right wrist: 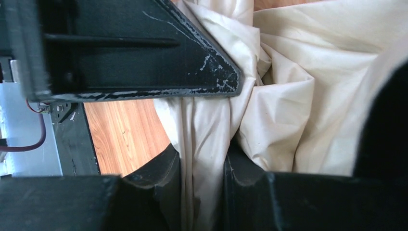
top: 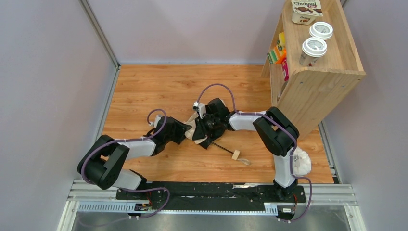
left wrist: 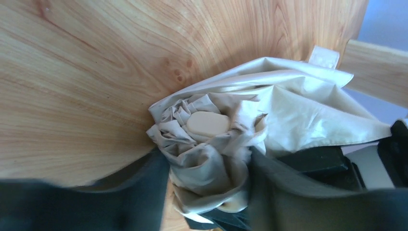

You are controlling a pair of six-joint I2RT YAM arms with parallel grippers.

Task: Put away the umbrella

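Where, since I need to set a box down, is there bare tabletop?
Bare: the far strip of the table between the umbrella and the back wall, widest far left; a smaller near patch left of the wooden handle. Crowded: the centre, where left gripper and right gripper are at the umbrella, and the right edge by the shelf and white bag.

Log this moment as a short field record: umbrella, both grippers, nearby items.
umbrella: collapsed, lying on the table between the arms
canopy: loosely bunched, not rolled
wooden knob: on the table, pointing toward the near edge
strap tab: sticking out, not wrapped round the canopy
left gripper: closing on the canopy's tip end
right gripper: pinching a fold of canopy fabric
shelf unit: far right, cups on top
white bag: near right corner
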